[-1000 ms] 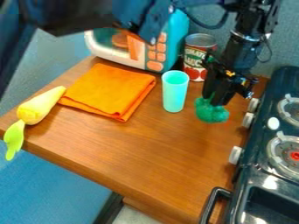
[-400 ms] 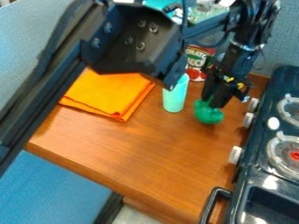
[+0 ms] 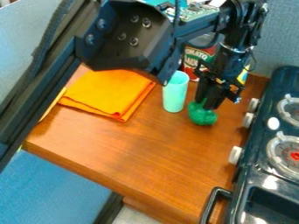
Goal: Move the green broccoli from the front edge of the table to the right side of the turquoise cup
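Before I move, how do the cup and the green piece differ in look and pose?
The cup is pale mint and smooth-sided, while the green piece is a deeper green and bumpy. The cup is tall and straight with an open top; the green piece is squat and rounded. The cup stands upright on the table, whereas the green piece is in the end effector's grip. Both are greenish.

Pale capitals (image 3: 197, 54) reading "OMATO" run across the dark part of the label on a can (image 3: 191, 73), which stands near the desk's (image 3: 128, 153) far edge, toward its far right corner. A second line beneath is partly hidden and cannot be read whole.
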